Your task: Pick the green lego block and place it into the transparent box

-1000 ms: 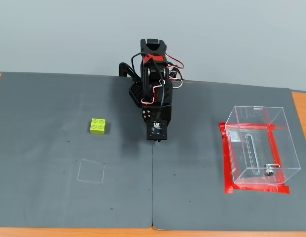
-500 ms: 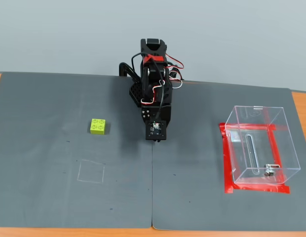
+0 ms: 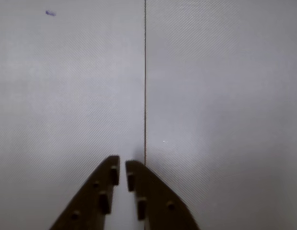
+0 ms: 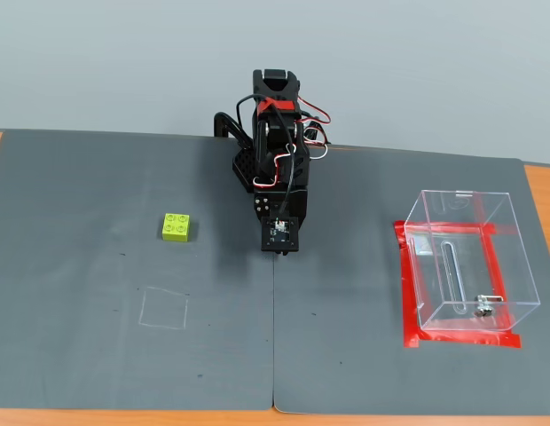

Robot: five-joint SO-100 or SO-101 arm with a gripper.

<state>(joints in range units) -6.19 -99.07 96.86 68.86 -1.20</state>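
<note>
The arm [image 4: 277, 155] is showing a black plastic body, with red and white cables looping around its upper part and a red band near the top. In the wrist view the pincer [image 3: 120, 168] is showing two dark tapering fingers [image 3: 98, 199] with small raised studs.

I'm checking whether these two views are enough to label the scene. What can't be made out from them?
- The gripper tips: hidden in the fixed view beneath the black arm.
- The small lime-green studded plastic lego block and the clear plastic cube-like box: outside the wrist view, which shows only grey mat and nearly closed jaws.
- Jaw bases: cut off by the wrist view's bottom edge.
- The box's small metal latch: too small for detail.
</note>
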